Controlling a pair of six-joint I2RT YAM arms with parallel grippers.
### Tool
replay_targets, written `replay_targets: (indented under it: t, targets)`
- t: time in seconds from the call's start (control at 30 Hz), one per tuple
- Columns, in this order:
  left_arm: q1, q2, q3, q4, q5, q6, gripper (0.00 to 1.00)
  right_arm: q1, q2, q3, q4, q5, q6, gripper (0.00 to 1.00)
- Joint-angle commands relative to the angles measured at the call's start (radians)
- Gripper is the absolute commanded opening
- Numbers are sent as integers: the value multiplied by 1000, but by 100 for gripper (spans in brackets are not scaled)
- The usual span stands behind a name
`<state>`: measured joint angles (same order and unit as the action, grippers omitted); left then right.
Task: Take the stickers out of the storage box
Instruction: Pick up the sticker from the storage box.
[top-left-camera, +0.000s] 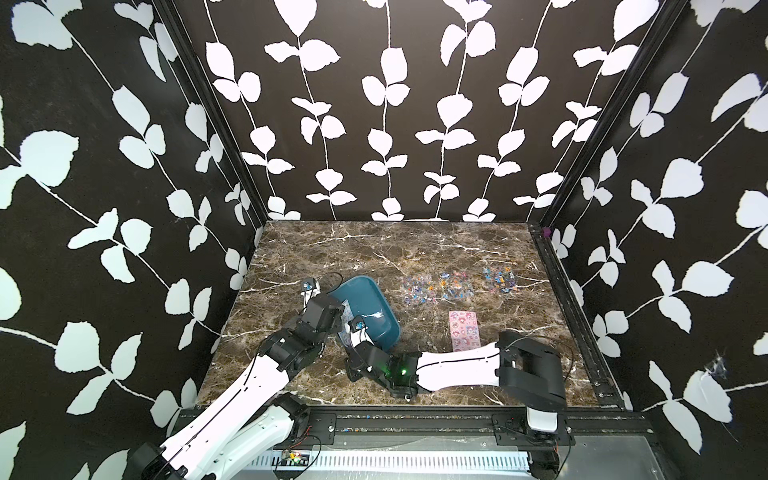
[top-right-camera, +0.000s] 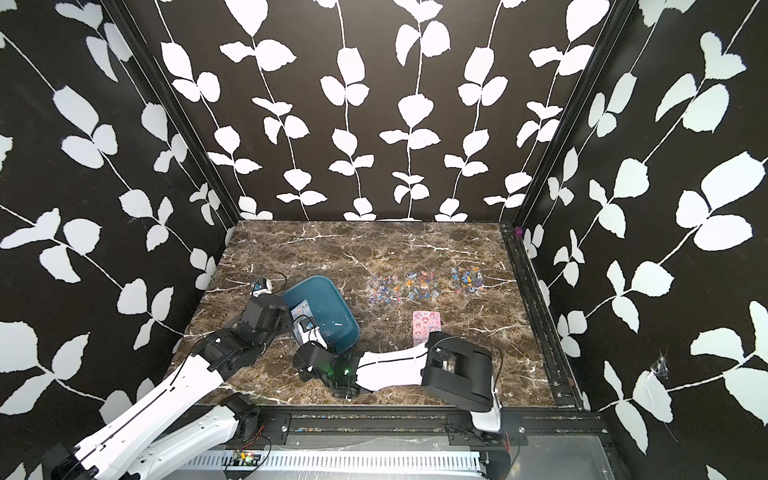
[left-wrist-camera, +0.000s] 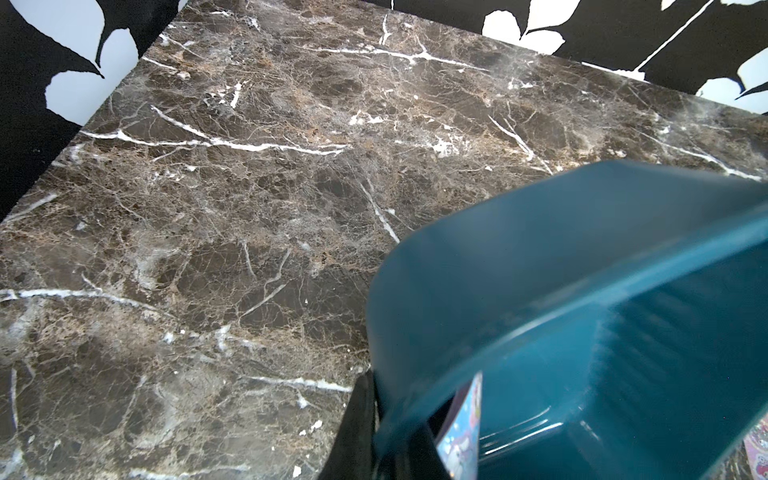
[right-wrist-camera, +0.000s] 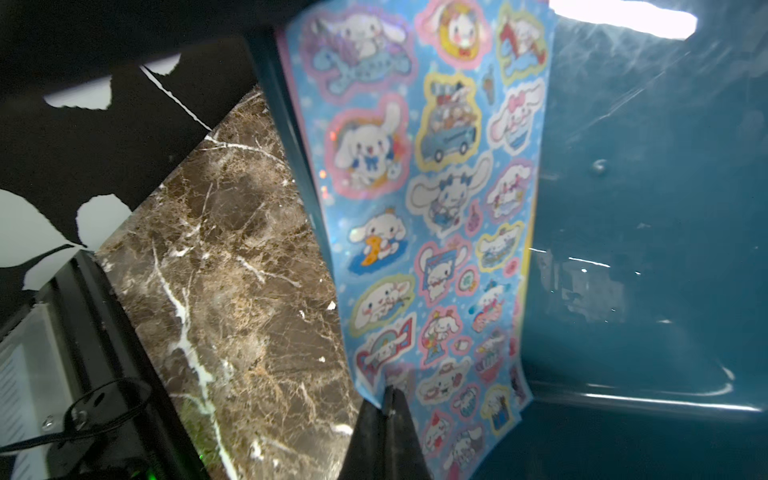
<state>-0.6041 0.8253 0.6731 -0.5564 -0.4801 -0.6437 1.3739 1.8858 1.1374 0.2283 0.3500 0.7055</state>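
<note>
The teal storage box (top-left-camera: 365, 303) stands upright on the marble table, its open side facing up. My left gripper (left-wrist-camera: 386, 440) is shut on its rim, one finger outside the wall and one inside. A light-blue cartoon sticker sheet (right-wrist-camera: 436, 208) leans against the box's inner wall and also shows in a top view (top-right-camera: 301, 309). My right gripper (right-wrist-camera: 388, 399) is shut on that sheet's lower corner. A pink sticker sheet (top-left-camera: 463, 330) and three clear sticker sheets (top-left-camera: 417, 287) (top-left-camera: 455, 283) (top-left-camera: 498, 277) lie flat on the table right of the box.
The right arm (top-left-camera: 457, 365) stretches low across the front of the table, its elbow (top-left-camera: 532, 365) close to the pink sheet. Black frame rails (top-left-camera: 577, 307) and patterned walls close in the table. Bare marble (top-left-camera: 374, 245) lies behind the box.
</note>
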Motion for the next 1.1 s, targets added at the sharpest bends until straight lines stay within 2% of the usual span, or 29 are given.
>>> replay_targets:
  t: [0.0, 0.23, 0.6, 1.07]
  targets:
    - [-4, 2, 16, -43, -8, 16, 0, 10, -58, -38, 38, -5, 13, 0]
    - [-4, 5, 17, -45, -13, 20, 0, 7, -108, -68, 20, -38, 17, 0]
    - [-3, 0, 22, -49, -9, 21, 0, -30, -103, -72, -26, -135, 41, 0]
    - [-3, -3, 18, -50, -12, 21, 0, -71, -109, -120, 15, -223, 81, 9]
